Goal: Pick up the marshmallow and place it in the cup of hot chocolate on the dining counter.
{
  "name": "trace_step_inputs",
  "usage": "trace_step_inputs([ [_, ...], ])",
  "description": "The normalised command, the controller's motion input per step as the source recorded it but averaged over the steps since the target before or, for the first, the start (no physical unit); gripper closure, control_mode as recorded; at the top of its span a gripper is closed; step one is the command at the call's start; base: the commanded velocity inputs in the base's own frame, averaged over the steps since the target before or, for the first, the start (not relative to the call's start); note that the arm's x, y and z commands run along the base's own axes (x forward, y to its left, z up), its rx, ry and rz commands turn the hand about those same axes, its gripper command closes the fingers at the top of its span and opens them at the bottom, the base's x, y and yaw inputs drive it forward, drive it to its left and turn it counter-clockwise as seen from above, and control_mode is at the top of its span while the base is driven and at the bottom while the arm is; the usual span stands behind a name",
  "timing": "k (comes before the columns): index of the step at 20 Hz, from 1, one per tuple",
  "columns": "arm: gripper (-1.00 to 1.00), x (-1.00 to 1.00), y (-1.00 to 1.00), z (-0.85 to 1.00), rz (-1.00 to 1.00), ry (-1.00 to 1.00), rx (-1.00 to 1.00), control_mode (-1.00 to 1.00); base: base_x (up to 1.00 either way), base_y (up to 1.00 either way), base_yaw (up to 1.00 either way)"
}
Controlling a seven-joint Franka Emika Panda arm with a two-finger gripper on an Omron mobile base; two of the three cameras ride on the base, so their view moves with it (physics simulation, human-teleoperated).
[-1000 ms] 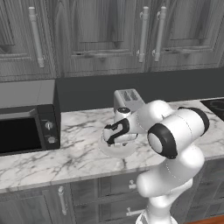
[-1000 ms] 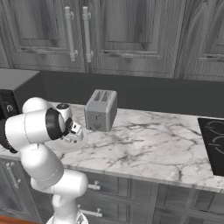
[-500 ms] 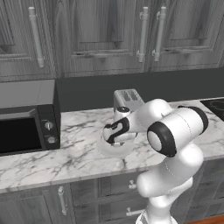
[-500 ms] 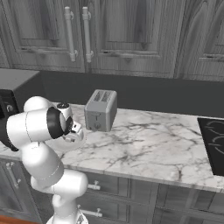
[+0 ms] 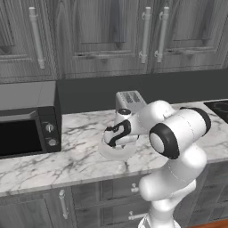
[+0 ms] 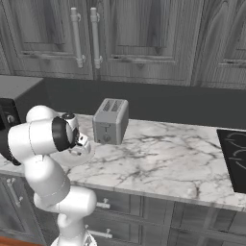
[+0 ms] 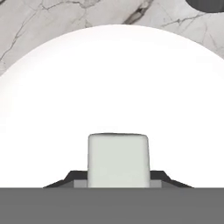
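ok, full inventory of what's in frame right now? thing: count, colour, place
marshmallow: 1, cream-white, on the plate, between the pincer tips
plate: 1, white, round, on the worktop in front of the toaster
toaster: 1, grey, two slots, on the worktop by the back wall
microwave: 1, black with grey top, left end of the worktop
hob: 1, black, set in the worktop's right end
worktop: 1, white marble with grey veins, over dark drawers
wall cabinets: a row, dark grey wood, bar handles, above the worktop
arm: 1, white with dark joints, reaching down over the plate
pincer: 1, dark tips, shut on the marshmallow
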Motion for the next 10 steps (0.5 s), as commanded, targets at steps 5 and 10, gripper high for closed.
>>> trace_step_inputs([
  [5, 1.00, -0.23, 0.14, 0.03, 0.00, -0.08, -0.01, -1.00, 0.00, 0.00, 0.00],
  [10, 1.00, -0.61, 0.09, 0.78, 0.03, -0.18, -0.01, -1.00, 0.00, 0.00, 0.00],
])
